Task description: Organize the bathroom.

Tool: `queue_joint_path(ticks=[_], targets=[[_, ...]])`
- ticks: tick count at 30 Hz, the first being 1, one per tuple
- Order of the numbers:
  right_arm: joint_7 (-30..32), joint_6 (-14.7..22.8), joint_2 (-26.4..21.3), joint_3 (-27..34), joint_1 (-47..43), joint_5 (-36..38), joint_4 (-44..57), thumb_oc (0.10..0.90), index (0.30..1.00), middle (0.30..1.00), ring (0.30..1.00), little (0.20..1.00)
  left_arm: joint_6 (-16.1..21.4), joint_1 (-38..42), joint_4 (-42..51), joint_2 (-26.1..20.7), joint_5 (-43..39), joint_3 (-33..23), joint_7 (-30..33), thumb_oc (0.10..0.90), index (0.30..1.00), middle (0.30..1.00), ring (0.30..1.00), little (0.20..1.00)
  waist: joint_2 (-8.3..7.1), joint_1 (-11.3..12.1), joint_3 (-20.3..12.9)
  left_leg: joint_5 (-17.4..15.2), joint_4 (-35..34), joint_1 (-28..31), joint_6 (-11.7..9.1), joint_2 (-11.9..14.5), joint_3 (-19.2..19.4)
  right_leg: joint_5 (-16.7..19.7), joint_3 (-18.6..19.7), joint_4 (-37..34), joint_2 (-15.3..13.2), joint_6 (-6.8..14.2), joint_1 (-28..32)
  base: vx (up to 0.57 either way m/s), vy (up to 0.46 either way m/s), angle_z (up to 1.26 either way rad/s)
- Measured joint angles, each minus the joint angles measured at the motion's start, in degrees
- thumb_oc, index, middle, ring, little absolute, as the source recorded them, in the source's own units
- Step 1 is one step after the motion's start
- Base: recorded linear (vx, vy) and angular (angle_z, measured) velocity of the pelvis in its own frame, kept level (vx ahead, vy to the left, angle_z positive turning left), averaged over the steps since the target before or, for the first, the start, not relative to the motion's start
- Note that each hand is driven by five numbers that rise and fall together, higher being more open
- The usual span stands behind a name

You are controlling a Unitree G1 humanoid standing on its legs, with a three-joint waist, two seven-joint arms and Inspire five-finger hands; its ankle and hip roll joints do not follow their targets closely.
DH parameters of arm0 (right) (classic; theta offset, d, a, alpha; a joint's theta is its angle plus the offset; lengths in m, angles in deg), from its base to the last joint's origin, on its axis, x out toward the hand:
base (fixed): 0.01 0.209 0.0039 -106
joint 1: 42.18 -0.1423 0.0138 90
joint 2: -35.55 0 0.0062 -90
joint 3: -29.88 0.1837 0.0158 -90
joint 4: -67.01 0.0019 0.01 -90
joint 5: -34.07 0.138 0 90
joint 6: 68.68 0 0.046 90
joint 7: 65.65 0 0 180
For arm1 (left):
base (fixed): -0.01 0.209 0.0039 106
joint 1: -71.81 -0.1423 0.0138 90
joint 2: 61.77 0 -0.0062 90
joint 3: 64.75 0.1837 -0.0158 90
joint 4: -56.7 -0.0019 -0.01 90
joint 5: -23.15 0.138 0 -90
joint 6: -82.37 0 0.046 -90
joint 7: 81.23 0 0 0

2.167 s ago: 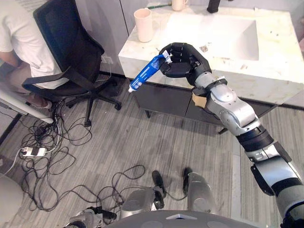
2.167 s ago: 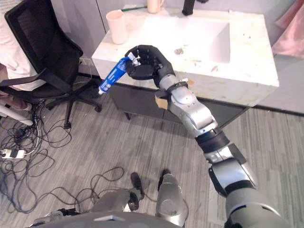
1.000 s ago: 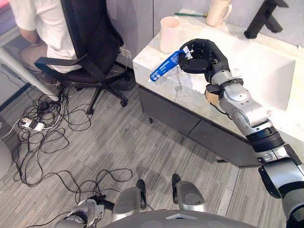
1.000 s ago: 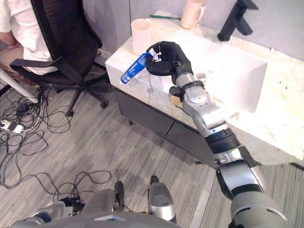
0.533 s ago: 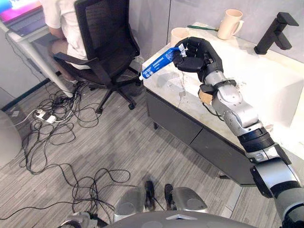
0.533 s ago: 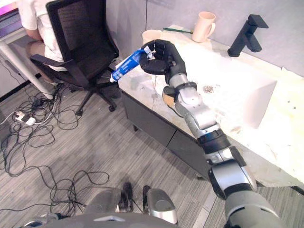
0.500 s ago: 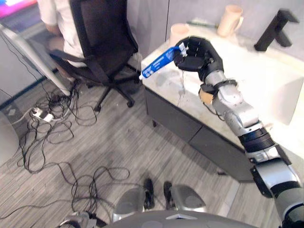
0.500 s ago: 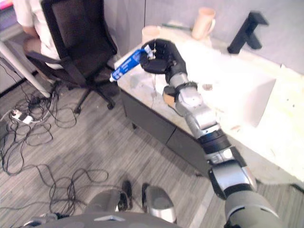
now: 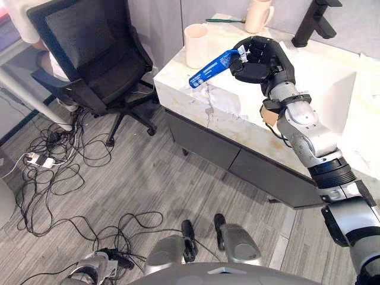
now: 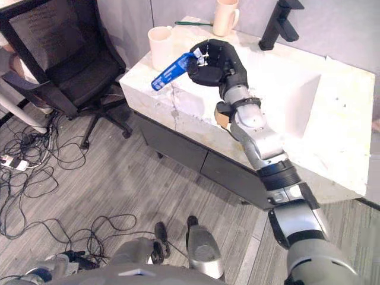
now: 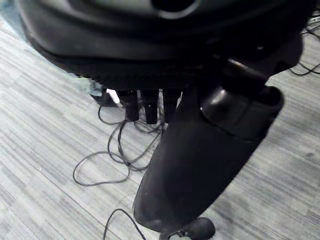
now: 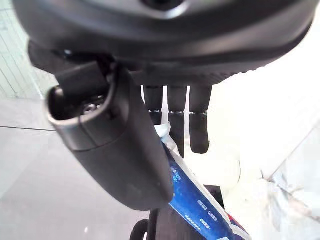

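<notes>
Our right hand (image 9: 259,61) held the blue toothpaste tube (image 9: 209,69) pinched between thumb and curled fingers (image 12: 176,125), above the marble surface (image 9: 225,101) near the cream cup (image 9: 196,46). Our left hand (image 11: 150,65) hung over the floor (image 11: 45,150), fingers open and empty.

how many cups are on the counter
2. One cup stands near the counter's left corner, just beyond the toothpaste tube held in the right robot hand; one mug stands farther back, near the black faucet.
</notes>
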Motion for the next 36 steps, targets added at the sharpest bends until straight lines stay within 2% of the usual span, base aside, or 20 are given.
queue_joint_path(ticks=[1, 2, 3, 4, 6, 8, 9, 10, 14, 18, 22, 36], targets=[[0.32, 0.16, -0.21, 0.01, -0.27, 0.03, 1.55, 0.400, 0.300, 0.300, 0.300, 0.300, -0.07, 0.61, 0.04, 0.06, -0.19, -0.03, 0.08, 0.800, 0.900, 0.900, 0.900, 0.900, -0.20, 0.16, -0.08, -0.99, 0.58, -1.17, 0.18, -0.73, 0.91, 0.52, 0.56, -3.71, -5.69, 1.85, -2.91, 0.04, -0.315, -0.22], [0.32, 0.69, -0.28, 0.06, -0.39, 0.02, 3.23, 0.400, 0.300, 0.300, 0.300, 0.300, -0.68, 0.98, 0.40, -0.04, -0.25, 0.01, 0.36, 0.800, 0.900, 0.900, 0.900, 0.900, -0.36, 0.02, 0.35, -1.24, 1.64, -1.95, -0.07, -1.72, 0.48, 1.63, 3.49, -10.59, -9.79, 3.60, -4.16, 0.07, -0.302, -0.12], [0.33, 1.59, -0.22, 0.11, -0.49, 0.03, 3.51, 0.400, 0.300, 0.300, 0.300, 0.300, -1.40, 1.39, 0.30, -0.21, -0.27, 0.03, 0.50, 0.800, 0.900, 0.900, 0.900, 0.900, 0.10, 0.11, 1.30, -1.57, 3.35, -2.60, -0.02, -1.66, -0.20, 2.64, 7.59, -12.64, -10.68, 4.60, -3.70, 0.09, -0.263, 0.26], [0.70, 1.73, 0.00, 0.03, -0.30, 0.06, 3.15, 0.400, 0.300, 0.300, 0.300, 0.300, -1.52, 2.05, 0.49, -0.46, -0.27, 0.09, 0.89, 0.800, 0.900, 0.900, 0.900, 0.900, 0.16, -0.42, 1.72, -2.18, 4.81, -3.04, -0.25, -1.04, -1.55, 3.12, 10.80, -12.51, -10.16, 4.25, -2.94, 0.11, -0.224, 0.62], [1.36, 1.48, -0.52, -0.04, 0.43, -0.11, 2.84, 0.400, 0.300, 0.300, 0.300, 0.300, -0.67, 1.55, 2.71, -1.28, -0.26, 0.11, 1.52, 0.800, 0.900, 0.900, 0.900, 0.900, -0.34, -0.45, 1.47, -2.93, 6.54, -3.31, -0.68, 0.51, -4.18, 2.17, 9.09, -9.35, -7.52, 2.61, 0.41, 0.13, -0.171, 0.75], [1.38, 1.52, -1.19, 0.07, -0.12, 0.02, 2.66, 0.400, 0.300, 0.300, 0.300, 0.300, -0.28, 1.05, 3.68, -1.69, -0.26, 0.04, 1.25, 0.800, 0.900, 0.900, 0.900, 0.900, -2.64, 0.59, 0.19, -2.98, 6.67, -3.40, -1.70, 0.55, -5.19, 0.86, 5.11, -8.38, -5.64, 0.51, 4.02, 0.10, -0.078, 0.43], [1.23, 1.85, -1.17, 0.06, -1.05, 0.10, 2.13, 0.400, 0.300, 0.300, 0.300, 0.300, -0.53, 0.83, 3.76, -1.94, -0.18, -0.08, 0.55, 0.800, 0.900, 0.900, 0.900, 0.900, -4.86, 1.45, -1.04, -3.23, 7.23, -3.98, -2.57, -0.38, -5.43, -0.44, 4.87, -11.53, -5.08, -0.53, 6.75, 0.11, -0.076, 0.05], [0.74, 2.63, -1.24, 0.30, -3.39, 0.37, -0.05, 0.400, 0.300, 0.300, 0.300, 0.300, -2.45, 0.40, 3.79, -0.30, -0.12, 0.26, -0.41, 0.800, 0.900, 0.900, 0.900, 0.900, -3.86, 2.24, -1.07, -3.57, 7.91, -4.27, -3.35, 1.73, -6.59, 1.38, 2.72, -13.39, -3.89, -0.94, 7.73, 0.11, -0.064, 0.12], [1.63, 3.48, -4.28, 1.88, -3.72, 0.39, -1.84, 0.400, 0.300, 0.300, 0.300, 0.300, -3.69, -1.15, 3.79, 1.60, -0.13, 0.94, -1.18, 0.800, 0.900, 0.900, 0.900, 0.900, -4.04, 1.80, -1.68, -3.28, 7.24, -3.43, -4.63, 3.67, -7.99, 1.51, 0.71, -15.28, -1.53, -2.68, 9.96, 0.09, -0.012, 0.08], [2.62, 3.70, -5.64, 3.15, -4.13, 0.31, -1.83, 0.400, 0.300, 0.300, 0.300, 0.300, -3.46, -1.78, 3.86, 2.16, -0.73, 0.78, -0.75, 0.800, 0.900, 0.900, 0.900, 0.900, -3.34, 0.39, -2.24, -2.85, 5.68, -2.22, -5.09, 3.71, -8.27, 1.93, 0.48, -16.35, -1.31, -3.40, 11.08, 0.07, 0.002, 0.00], [4.21, 3.89, -6.59, 3.18, -5.73, 0.13, -1.66, 0.400, 0.300, 0.300, 0.300, 0.300, -3.42, -1.60, 5.03, 2.09, -2.04, 0.19, 0.60, 0.800, 0.900, 0.900, 0.900, 0.900, -2.27, 0.05, -3.23, -3.13, 5.24, -1.49, -4.91, 3.46, -8.40, 1.91, 0.34, -17.78, -1.62, -3.34, 12.66, 0.03, 0.001, 0.02], [5.73, 4.12, -6.71, 2.16, -8.93, -2.43, -3.13, 0.400, 0.300, 0.300, 0.300, 0.300, -3.86, -5.27, 5.62, 2.98, -3.40, 0.12, 2.46, 0.800, 0.900, 0.900, 0.900, 0.900, -4.14, 3.50, -6.59, -3.94, 5.73, -1.83, -4.60, 3.06, -10.17, 1.41, -1.74, -18.14, -1.99, -3.30, 13.94, 0.04, -0.014, 0.09]])
